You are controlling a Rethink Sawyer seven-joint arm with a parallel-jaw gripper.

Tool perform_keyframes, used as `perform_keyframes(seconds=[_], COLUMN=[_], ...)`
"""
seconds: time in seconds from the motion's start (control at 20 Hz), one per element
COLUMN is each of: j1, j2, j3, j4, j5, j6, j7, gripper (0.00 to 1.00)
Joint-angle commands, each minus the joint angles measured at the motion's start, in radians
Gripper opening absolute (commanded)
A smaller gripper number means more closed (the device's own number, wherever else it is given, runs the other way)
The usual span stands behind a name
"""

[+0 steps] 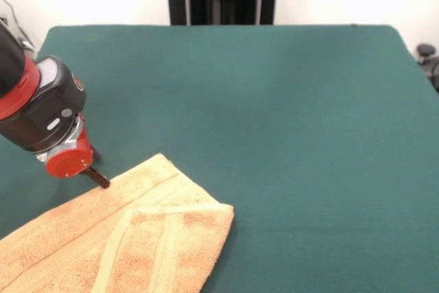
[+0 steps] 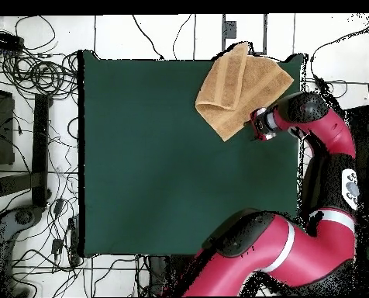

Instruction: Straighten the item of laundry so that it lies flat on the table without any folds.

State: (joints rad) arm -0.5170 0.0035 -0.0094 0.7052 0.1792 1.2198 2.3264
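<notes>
The table (image 1: 288, 114) spreads wide and teal under me. My arm (image 2: 296, 248) shows whole only from overhead, curling round the table's edge. The towel (image 1: 137, 238) lies at a table corner, part folded over itself; the front view cuts off its near part, while the overhead view shows it reaching the table's edge. My end effector (image 1: 96, 175) touches the towel's edge; its fingers are spread open.
</notes>
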Motion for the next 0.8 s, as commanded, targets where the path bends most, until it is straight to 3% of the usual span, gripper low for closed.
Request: perform_keyframes(seconds=[0.05, 0.2, 0.45, 0.5, 0.55, 0.8], j1=[0.073, 0.073, 0.058, 0.042, 0.037, 0.037], j2=[0.039, 0.028, 0.03, 0.108, 0.139, 0.126], j3=[0.068, 0.074, 0.096, 0.091, 0.09, 0.087], j4=[0.203, 0.21, 0.207, 0.065, 0.007, 0.024], j5=[-0.143, -0.111, -0.097, -0.106, -0.108, -0.089], j6=[-0.202, -0.111, -0.047, 0.027, 0.065, 0.119], j7=[-0.23, -0.146, -0.128, -0.132, -0.129, -0.094], gripper=[1.0, 1.0, 1.0, 1.0, 1.0, 1.0])
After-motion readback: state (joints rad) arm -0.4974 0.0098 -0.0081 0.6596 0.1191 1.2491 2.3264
